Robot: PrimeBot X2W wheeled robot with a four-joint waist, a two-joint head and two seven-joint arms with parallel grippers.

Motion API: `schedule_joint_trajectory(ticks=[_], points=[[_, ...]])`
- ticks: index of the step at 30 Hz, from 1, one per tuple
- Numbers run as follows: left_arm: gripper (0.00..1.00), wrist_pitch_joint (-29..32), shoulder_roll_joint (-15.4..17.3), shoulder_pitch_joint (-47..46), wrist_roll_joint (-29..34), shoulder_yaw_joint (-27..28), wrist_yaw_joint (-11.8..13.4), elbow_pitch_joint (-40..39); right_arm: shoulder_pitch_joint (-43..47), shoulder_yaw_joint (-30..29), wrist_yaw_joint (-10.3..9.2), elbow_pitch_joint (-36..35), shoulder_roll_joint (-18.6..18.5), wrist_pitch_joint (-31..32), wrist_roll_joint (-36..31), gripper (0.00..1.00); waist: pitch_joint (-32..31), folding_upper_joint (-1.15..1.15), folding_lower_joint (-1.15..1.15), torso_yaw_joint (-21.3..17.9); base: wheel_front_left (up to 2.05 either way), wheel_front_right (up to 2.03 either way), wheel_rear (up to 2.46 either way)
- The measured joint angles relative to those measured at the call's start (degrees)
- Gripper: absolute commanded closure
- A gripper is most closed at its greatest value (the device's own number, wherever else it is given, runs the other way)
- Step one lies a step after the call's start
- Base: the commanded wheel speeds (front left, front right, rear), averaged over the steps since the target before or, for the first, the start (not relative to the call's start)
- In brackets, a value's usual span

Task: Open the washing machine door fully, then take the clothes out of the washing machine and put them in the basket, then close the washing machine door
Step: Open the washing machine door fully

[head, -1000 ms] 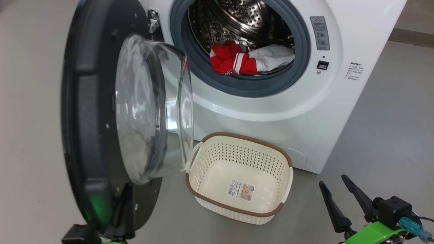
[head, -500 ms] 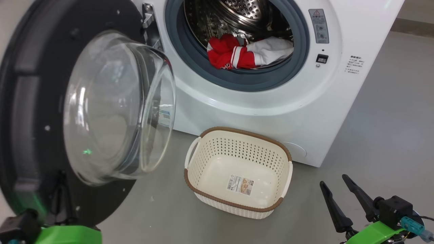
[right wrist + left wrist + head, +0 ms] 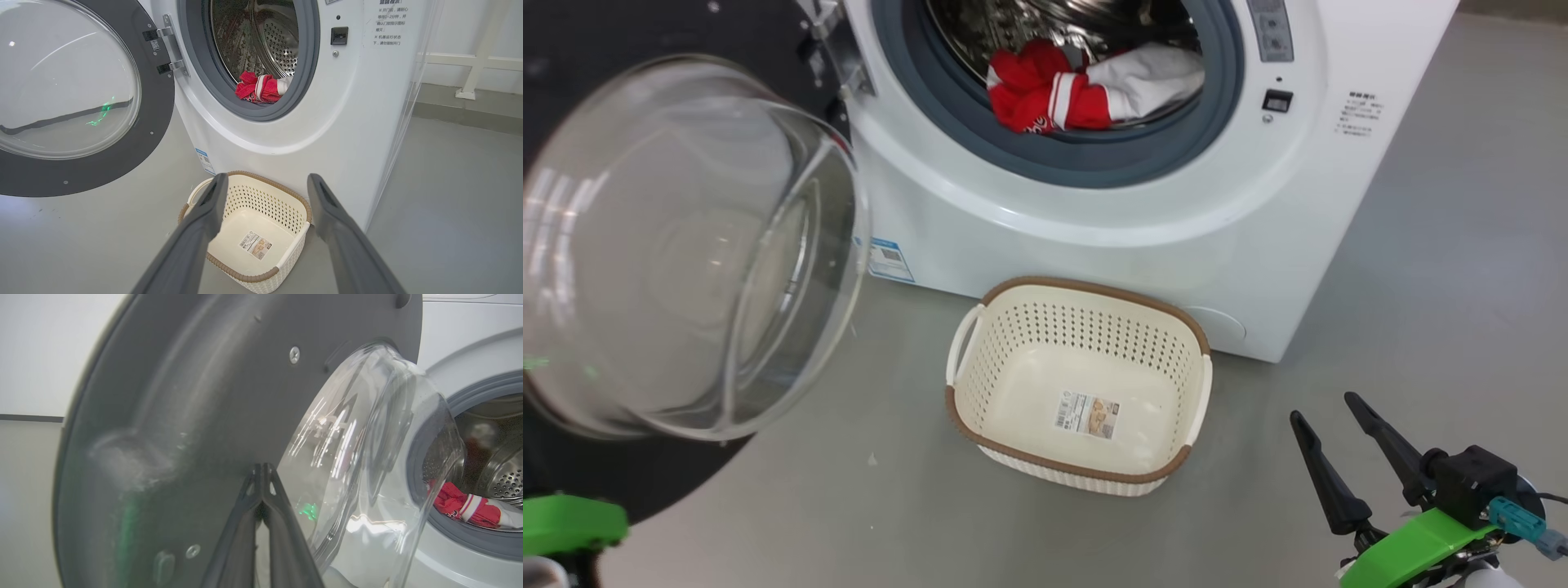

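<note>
1. Floor (image 3: 1421,245): smooth, matt grey. A white wall (image 3: 41,355) with a dark strip (image 3: 30,417) low down stands behind the door. A white rail frame (image 3: 478,61) runs along the far side, right of the washer.
2. Washer (image 3: 1094,245) stands on the floor. Door (image 3: 157,114) is swung wide on its hinge (image 3: 171,65), at the left edge of the opening in the head view. Its glass bowl (image 3: 686,245) bulges out into the room.
3. Clothes (image 3: 1062,94): a red-and-white bundle in the drum (image 3: 278,36), at the front lower lip against the grey seal (image 3: 1094,163).
4. Basket (image 3: 1094,286) sits on the floor just before the washer front, below the opening. A label (image 3: 1086,414) shows on its bottom.
5. Left gripper (image 3: 262,469): fingers pressed together, nothing seen between them. The tips are at the door's dark inner face, just beside the bowl's edge; contact cannot be told. The clothes are well apart, beyond the bowl.
6. Right gripper (image 3: 1321,407): fingers spread wide, holding nothing, low at the right over the floor and apart from the washer. In its wrist view the basket lies between the two fingers and beyond them. The clothes are higher up, well past the tips.
</note>
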Motion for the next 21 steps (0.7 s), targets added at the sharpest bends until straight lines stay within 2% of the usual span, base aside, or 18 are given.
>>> schedule_joint_trajectory(ticks=[21], points=[[1.0, -0.08, 7.19, -11.34, 6.13, 14.92, -1.96, 12.06, -3.38, -0.11, 0.0, -0.96, -1.64, 0.0, 0.0, 0.0, 6.71, 0.0, 0.0, -3.01, 0.0, 0.0, 0.0]])
